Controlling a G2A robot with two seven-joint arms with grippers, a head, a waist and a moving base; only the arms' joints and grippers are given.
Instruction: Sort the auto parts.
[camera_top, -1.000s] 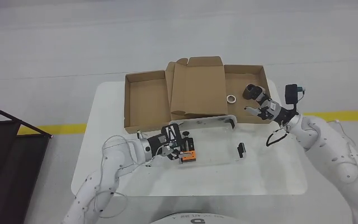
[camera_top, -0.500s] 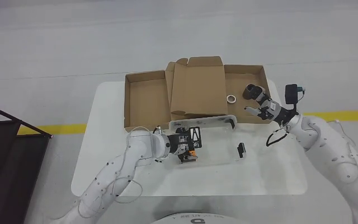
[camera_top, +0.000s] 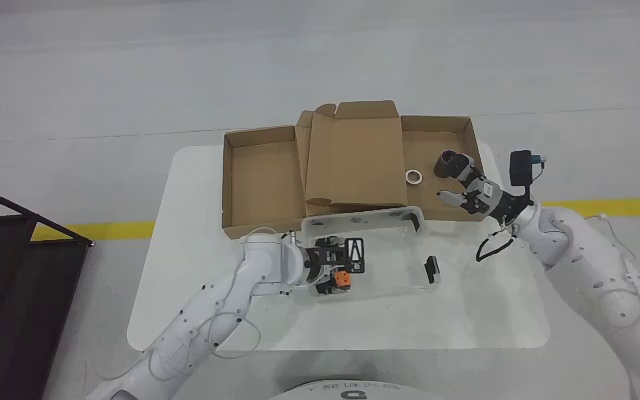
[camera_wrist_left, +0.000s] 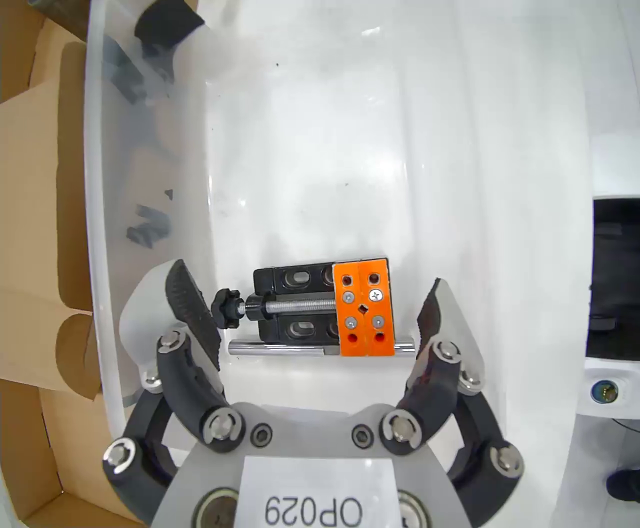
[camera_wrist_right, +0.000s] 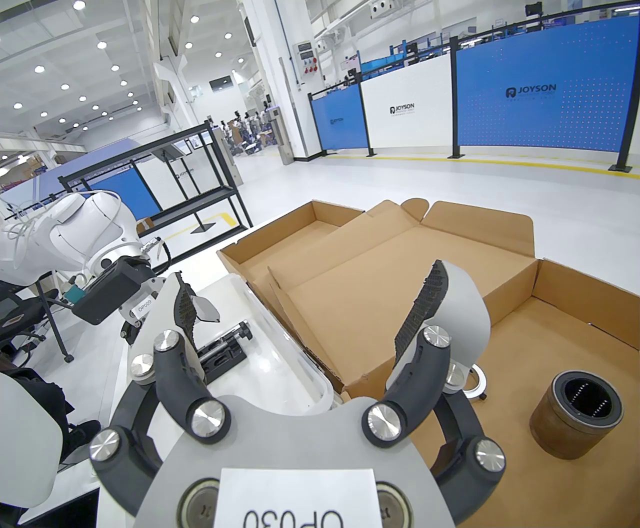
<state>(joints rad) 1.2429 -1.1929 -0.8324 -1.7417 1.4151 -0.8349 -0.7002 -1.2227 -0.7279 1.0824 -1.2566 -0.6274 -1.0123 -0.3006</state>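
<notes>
Mini vise (camera_wrist_left: 325, 305), black-bodied with orange jaw blocks, lies flat on the floor of the translucent plastic tray (camera_wrist_left: 95, 200), close to the tray wall that faces the cardboard box (camera_wrist_right: 350, 300). The left gripper (camera_wrist_left: 310, 295) hangs over it with its fingers spread, one pad beside the screw knob (camera_wrist_left: 225, 307) and the other past the orange end. Whether the first pad touches the knob cannot be told.

The likely trouble is a squeeze along the screw's length. The knob is small and rounded, so the pad could slide off it and the vise would twist or pop free. The steel guide rod (camera_wrist_left: 280, 347) juts past the orange blocks and may meet the far pad first, tilting the part. The knob-side finger also sits close to the tray wall and could catch it on a lift, dragging the light tray.

The right gripper (camera_wrist_right: 310, 285) is held over the box's end compartment, fingers apart and empty, near a brown cylindrical bushing (camera_wrist_right: 575, 420) and a small ring (camera_wrist_right: 475, 380). A low sweep there could knock either one.
</notes>
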